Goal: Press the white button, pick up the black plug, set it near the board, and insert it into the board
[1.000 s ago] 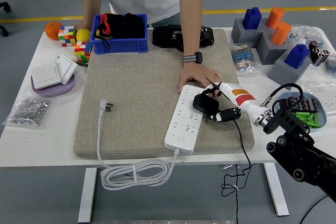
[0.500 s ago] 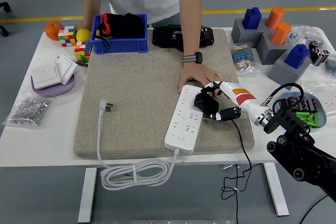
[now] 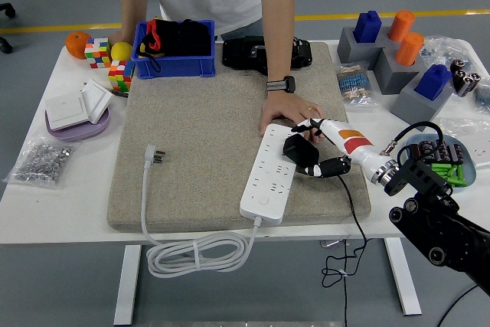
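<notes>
Right hand (image 3: 318,147), entering from the right on a white forearm, fingers closed around the black plug (image 3: 298,151): upper fingers (image 3: 306,125) lie over the plug's far side, a lower dark finger curls under its near side. The plug sits at the right edge of the white power strip (image 3: 269,171), near the strip's far end, touching or just above its face (contact cannot be judged from this angle). Its black cable (image 3: 354,212) trails from the plug toward the near table edge, right of the strip, and drops below the table.

Handling, as a judgement: the plug is a rigid, light, smooth moulded block; grip on the two opposite flat sides gives control of tilt, while the trailing cable may tug it sideways. The prongs are hidden, so alignment with the sockets cannot be confirmed.

A person's hand (image 3: 285,109) rests flat on the grey felt mat (image 3: 199,135) just beyond the strip's far end, touching it, seemingly steadying it. The strip's own white plug (image 3: 155,155) lies on the mat, well left of the strip.
</notes>
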